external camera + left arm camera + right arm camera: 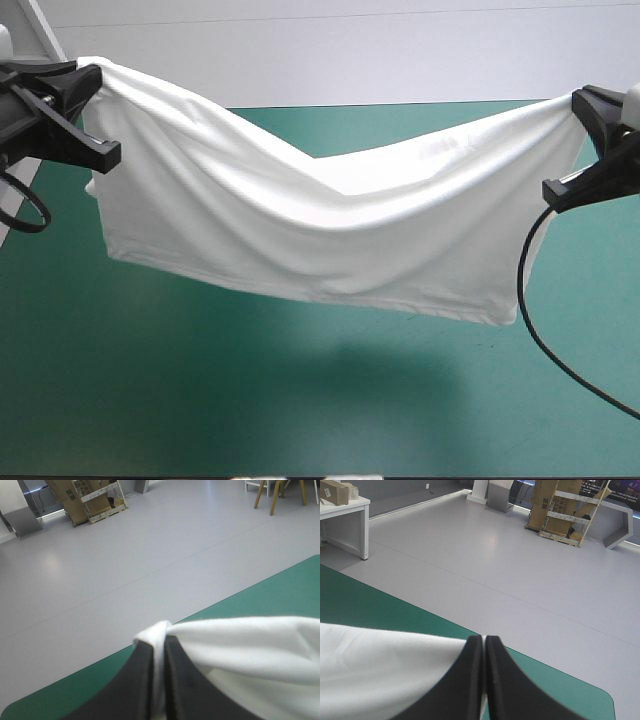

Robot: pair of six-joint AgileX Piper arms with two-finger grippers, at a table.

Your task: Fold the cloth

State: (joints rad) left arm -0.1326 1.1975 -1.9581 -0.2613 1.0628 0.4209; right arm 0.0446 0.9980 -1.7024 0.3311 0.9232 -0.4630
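t-shirt (pixel 300 230) hangs in the air betw both arms, clear of the teal-green table (pixel 200 410), sagging in the middle w/ its lower edge free. left gripper (pixel 88 78) is clamped nearly closed on one upper corner, a white tuft poking past the tips; right gripper (pixel 582 108) likewise pinched on the other corner, sheet betw its jaws. fabric looks light, soft & limp, so it'll prob drape & swing, not hold shape. corners seem the right hold; keep it taut when lowering

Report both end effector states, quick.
Left end effector: shut on the T-shirt.
Right end effector: shut on the T-shirt.
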